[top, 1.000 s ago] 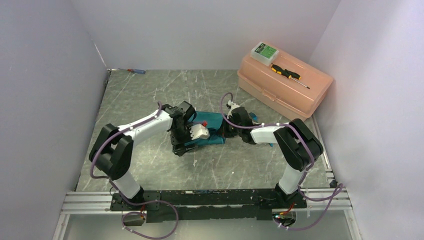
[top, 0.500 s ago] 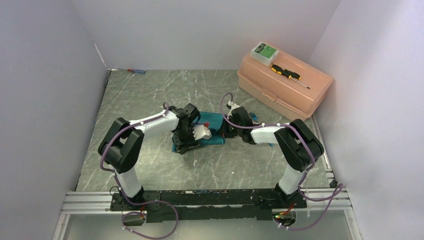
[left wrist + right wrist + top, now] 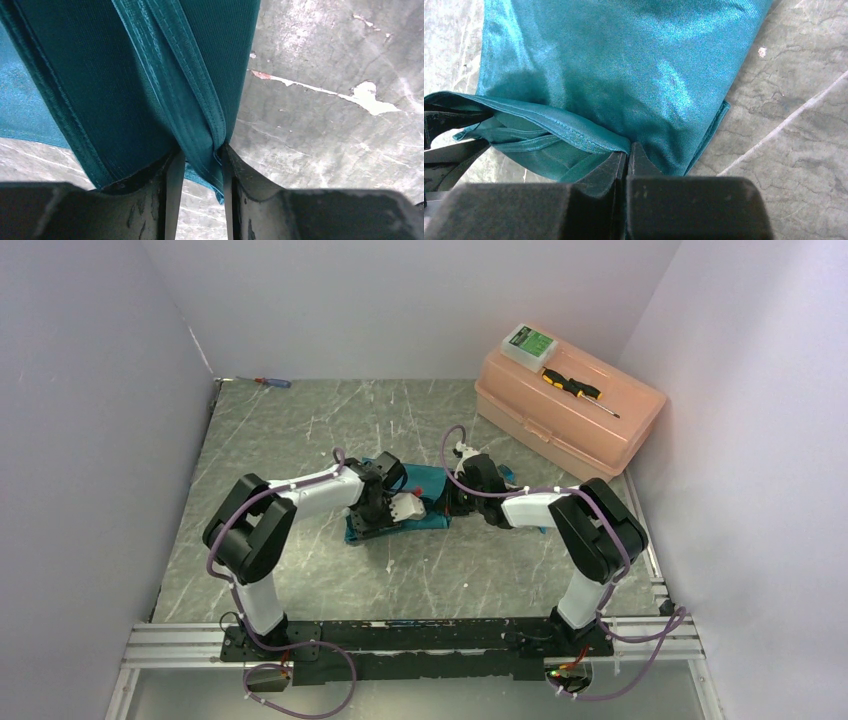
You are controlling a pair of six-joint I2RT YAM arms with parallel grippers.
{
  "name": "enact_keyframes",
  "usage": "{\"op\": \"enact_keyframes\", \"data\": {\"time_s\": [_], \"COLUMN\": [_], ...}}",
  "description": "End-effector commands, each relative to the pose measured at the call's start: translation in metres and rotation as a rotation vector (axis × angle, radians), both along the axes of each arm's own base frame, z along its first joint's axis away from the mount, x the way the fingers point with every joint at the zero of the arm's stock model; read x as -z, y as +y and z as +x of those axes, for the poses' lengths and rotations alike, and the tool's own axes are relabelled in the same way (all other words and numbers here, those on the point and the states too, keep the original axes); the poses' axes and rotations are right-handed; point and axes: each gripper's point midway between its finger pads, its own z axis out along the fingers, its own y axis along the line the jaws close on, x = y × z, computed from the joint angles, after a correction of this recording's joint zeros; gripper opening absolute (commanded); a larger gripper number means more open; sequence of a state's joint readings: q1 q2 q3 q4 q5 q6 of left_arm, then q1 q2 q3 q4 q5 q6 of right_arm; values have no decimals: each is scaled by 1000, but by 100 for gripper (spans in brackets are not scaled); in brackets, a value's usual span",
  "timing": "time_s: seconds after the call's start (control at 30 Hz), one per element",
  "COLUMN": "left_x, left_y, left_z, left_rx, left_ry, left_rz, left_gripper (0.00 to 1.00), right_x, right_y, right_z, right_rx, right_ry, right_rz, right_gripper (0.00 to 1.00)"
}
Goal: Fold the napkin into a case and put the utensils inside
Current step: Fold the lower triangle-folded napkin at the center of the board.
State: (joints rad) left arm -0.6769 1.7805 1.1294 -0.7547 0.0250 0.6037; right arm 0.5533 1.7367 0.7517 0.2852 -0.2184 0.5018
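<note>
Off beyond the right gripper [image 3: 626,155], against the far corner, sits a peach plastic toolbox [image 3: 560,435], a rounded oblong with its lid down, so I can't see inside it. On the lid lie a small clear box with a green label [image 3: 528,342] and a yellow-and-black screwdriver [image 3: 572,387]. Far out past the left gripper [image 3: 200,162], by the back wall, a red-and-blue screwdriver [image 3: 272,382] lies on the table [image 3: 300,440].

The napkin [image 3: 425,480] lies between the two grippers, folded into a flat packet of layers. Whether anything sits inside the folds I can't tell.

The left gripper is narrowed to a slim gap. A doubled, stitched hem of the cloth fills that gap and touches both black fingers [image 3: 170,190], so it is pinched there. The rest of the cloth fans away ahead of the fingers, with bare table to one side.

The right gripper is pressed fully together. Its two fingers [image 3: 649,170] meet on the edge of an upper layer, lifting that hem into a ridge, and looser layers gape open beside it.

The cloth is teal, finely ribbed and matt where shaded, with a satin shine where light hits it. Its hems are flat sewn bands. The table is grey-green stone-look, veined and chipped with white marks
</note>
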Motion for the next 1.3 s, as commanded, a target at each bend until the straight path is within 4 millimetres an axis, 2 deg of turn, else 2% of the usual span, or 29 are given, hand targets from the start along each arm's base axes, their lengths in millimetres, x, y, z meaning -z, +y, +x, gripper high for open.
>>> {"op": "enact_keyframes", "data": {"time_s": [0.0,0.07,0.17,0.23,0.47,0.63,0.9,1.13,1.27], "left_x": [0,0,-7,-12,-33,-34,-36,-42,-41], "left_y": [-6,-7,-3,-3,-9,-9,-14,-20,-21], "left_z": [6,6,11,12,16,17,43,63,71], "left_rx": [-13,-11,-24,-24,2,9,21,15,8], "left_ry": [-35,-38,-64,-66,-67,-64,-151,-173,-174], "left_rz": [-3,-6,16,20,2,6,27,17,16], "left_gripper": [37,31,11,3,3,3,3,3,3], "right_x": [6,4,1,1,-4,-4,-11,-30,-32], "right_y": [-8,-7,-6,-6,-6,-6,-5,-2,-1], "right_z": [-11,-11,-12,-13,-14,-13,-14,-14,-16], "right_rx": [0,-4,-12,-17,-26,-22,-22,-21,-28], "right_ry": [44,42,43,42,32,35,33,11,29], "right_rz": [-43,-38,-31,-33,-31,-34,-21,14,22], "right_gripper": [0,0,0,0,0,0,0,11,24]}}
